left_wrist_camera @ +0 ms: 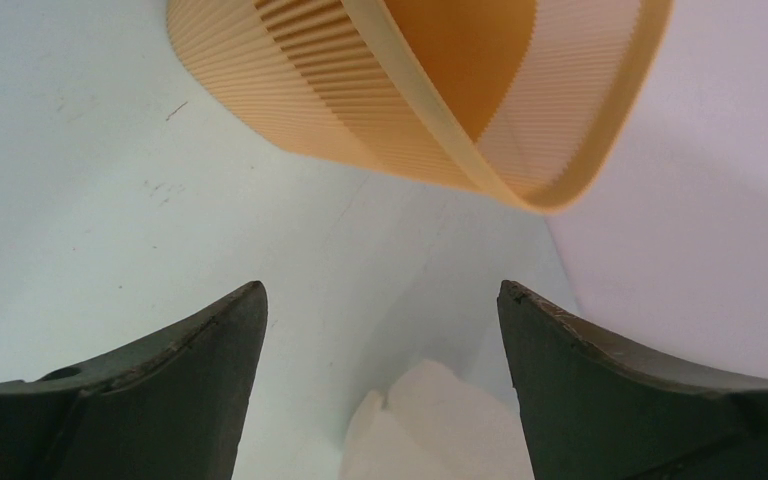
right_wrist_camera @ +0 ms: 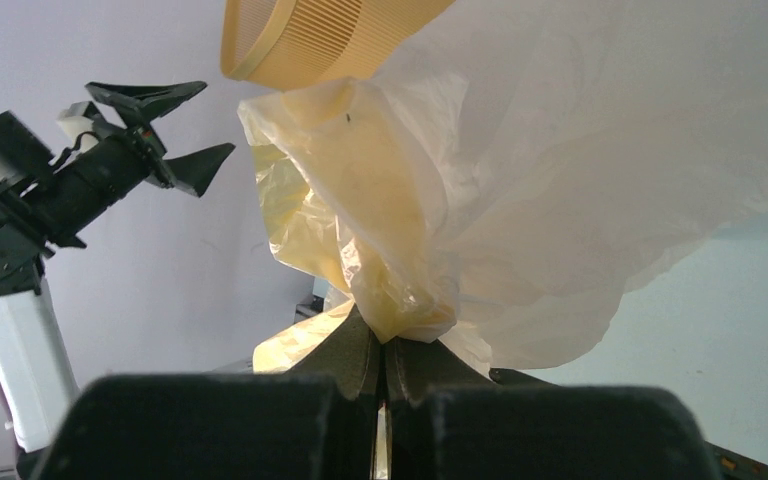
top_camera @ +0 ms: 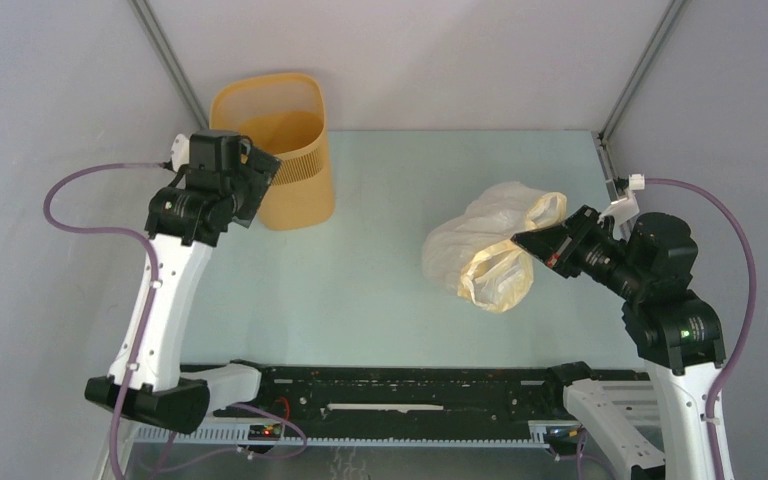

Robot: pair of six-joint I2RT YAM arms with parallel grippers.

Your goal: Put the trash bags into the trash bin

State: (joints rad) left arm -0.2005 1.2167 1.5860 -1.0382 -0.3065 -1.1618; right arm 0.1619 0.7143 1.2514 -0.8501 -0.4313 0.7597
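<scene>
Two arms stand at a pale green table [top_camera: 360, 290], and the trash bin [top_camera: 278, 150] serves as the mark for everything else. It is a yellow-orange, finely ribbed wastebasket standing upright with its mouth open to the top.

The left gripper [top_camera: 263, 190] sits just beside the bin, at its left side near the rim. From overhead its dark body overlaps the bin's edge, and whether the two touch cannot be told. In the left wrist view its fingers [left_wrist_camera: 200, 380] are spread wide, with table showing between them. The bin's ribbed wall and rim are ahead of the tips and apart from them.

The trash bag [top_camera: 480, 250] is well to the right of the bin and outside it. It is a crumpled, translucent mass of pale cream plastic with deeper yellow folds.

The right gripper [top_camera: 528, 240] is on the side of the bag away from the bin. Its fingers [right_wrist_camera: 345, 350] are pressed together on a bunched twist of the plastic, and the rest of the bag billows out beyond the tips. Whether the bag's underside rests on the table or hangs clear of it cannot be told. In the right wrist view the bin's rim shows past the bag, with the spread left gripper off to one side of it.
</scene>
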